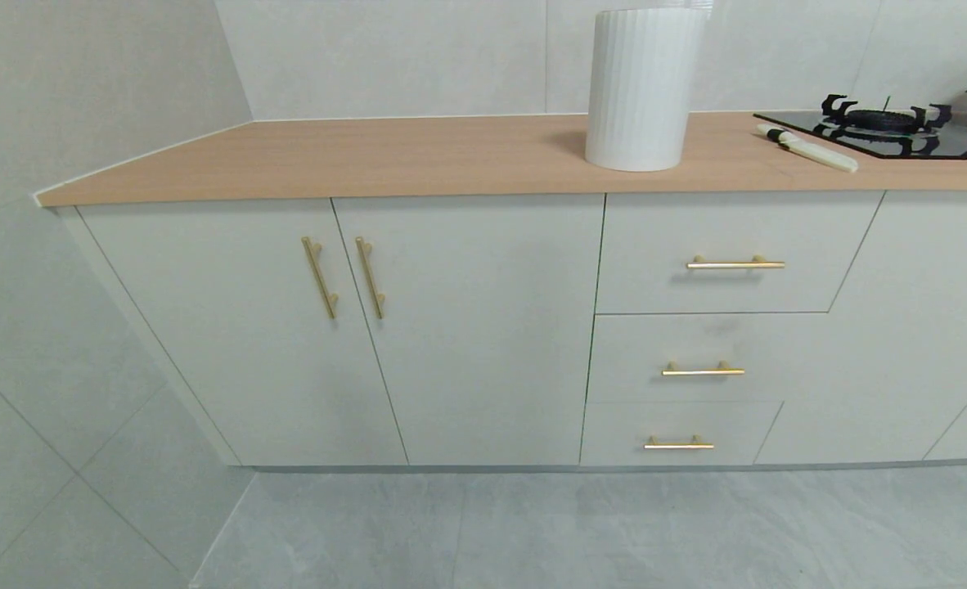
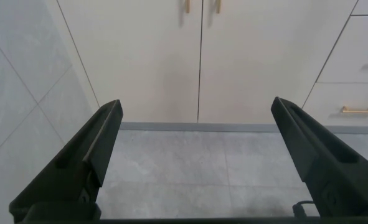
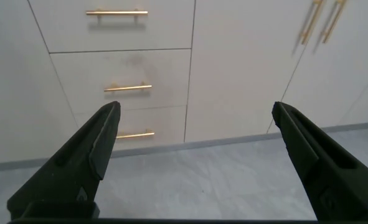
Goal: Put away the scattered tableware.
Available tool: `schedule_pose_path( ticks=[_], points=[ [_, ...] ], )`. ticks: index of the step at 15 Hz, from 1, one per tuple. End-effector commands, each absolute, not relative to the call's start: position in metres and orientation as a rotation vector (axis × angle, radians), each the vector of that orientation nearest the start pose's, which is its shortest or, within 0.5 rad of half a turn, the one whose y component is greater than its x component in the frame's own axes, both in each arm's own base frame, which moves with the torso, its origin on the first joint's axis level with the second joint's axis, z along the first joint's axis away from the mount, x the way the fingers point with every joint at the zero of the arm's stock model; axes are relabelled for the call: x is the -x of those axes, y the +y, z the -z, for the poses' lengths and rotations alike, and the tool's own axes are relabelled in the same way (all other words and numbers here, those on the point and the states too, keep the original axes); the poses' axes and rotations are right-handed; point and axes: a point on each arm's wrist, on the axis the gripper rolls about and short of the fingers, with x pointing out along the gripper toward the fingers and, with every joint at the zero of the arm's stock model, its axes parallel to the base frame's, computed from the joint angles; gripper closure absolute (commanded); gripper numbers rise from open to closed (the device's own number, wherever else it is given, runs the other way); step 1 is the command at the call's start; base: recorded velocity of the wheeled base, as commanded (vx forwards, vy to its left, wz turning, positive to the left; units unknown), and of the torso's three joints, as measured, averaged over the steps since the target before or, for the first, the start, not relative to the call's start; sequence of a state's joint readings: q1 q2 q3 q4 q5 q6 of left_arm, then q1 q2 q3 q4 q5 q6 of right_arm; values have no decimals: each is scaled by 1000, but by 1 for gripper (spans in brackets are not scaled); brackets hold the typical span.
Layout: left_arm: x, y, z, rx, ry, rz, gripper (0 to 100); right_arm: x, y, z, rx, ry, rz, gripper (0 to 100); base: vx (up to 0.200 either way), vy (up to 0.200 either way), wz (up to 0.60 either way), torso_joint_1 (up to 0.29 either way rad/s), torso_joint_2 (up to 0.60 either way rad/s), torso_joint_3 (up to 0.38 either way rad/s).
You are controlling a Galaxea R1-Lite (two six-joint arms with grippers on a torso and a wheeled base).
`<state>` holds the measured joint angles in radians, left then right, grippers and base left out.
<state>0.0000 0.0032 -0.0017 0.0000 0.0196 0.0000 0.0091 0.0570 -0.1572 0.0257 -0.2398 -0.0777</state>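
Knife (image 1: 807, 147) on the desk (image 1: 369, 155) sits well off, so I'd close in first, left hand (image 2: 195, 104) and right hand (image 3: 195, 106) spread empty.

The wooden countertop (image 1: 369, 155) bears a white ribbed canister (image 1: 641, 86), a pale knife (image 1: 807, 149) and a hob (image 1: 942, 146).

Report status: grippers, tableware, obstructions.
Left gripper open, empty. Right gripper open, empty. Knife on countertop beside hob. Drawers and cabinet doors shut.
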Motion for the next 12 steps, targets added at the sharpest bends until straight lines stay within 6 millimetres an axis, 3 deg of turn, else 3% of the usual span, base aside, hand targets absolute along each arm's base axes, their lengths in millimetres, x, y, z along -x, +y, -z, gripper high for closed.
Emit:
schedule_pose_path(
  ticks=[1, 4, 12],
  points=[
    [23, 0, -76, 0, 2, -20, 0, 26, -5, -88, 42, -78, 229, 0, 0, 0, 0, 0, 0, 0],
    [23, 0, -76, 0, 2, -20, 0, 23, -1, -80, -55, -49, 49, 0, 0, 0, 0, 0, 0, 0],
    [23, 0, -76, 0, 2, -20, 0, 23, 0, -76, -26, -5, 5, 0, 0, 0, 0, 0, 0, 0]
  ],
)
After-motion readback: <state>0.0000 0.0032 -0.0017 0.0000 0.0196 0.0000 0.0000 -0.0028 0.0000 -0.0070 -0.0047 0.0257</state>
